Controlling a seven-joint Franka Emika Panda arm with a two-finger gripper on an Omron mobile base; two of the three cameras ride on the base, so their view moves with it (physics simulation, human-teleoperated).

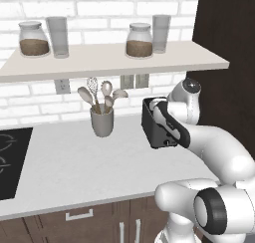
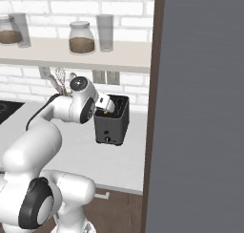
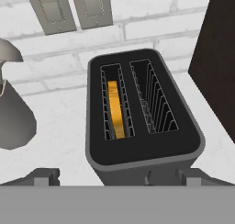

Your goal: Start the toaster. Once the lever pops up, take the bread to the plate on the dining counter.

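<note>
The dark toaster (image 3: 146, 147) stands on the white worktop against the brick wall, and I look down on its two top slots. A yellow-orange bread (image 3: 115, 109) slice sits sunk in the left slot; the right slot holds nothing. My gripper (image 3: 118, 177) hovers just above the toaster's near end, open, its fingertips (image 3: 43, 176) spread narrower than the toaster body. From the right base view the hand (image 2: 106, 104) hangs over the toaster (image 2: 113, 124). The arm covers part of the toaster (image 1: 152, 130) in the left base view. The plate and the dining counter are out of view.
A grey utensil cup (image 1: 102, 121) with spoons stands left of the toaster. A shelf (image 1: 99, 60) with jars and glasses hangs above. A black hob (image 1: 10, 157) lies at the far left. A tall dark cabinet (image 2: 200, 108) rises close on the toaster's right.
</note>
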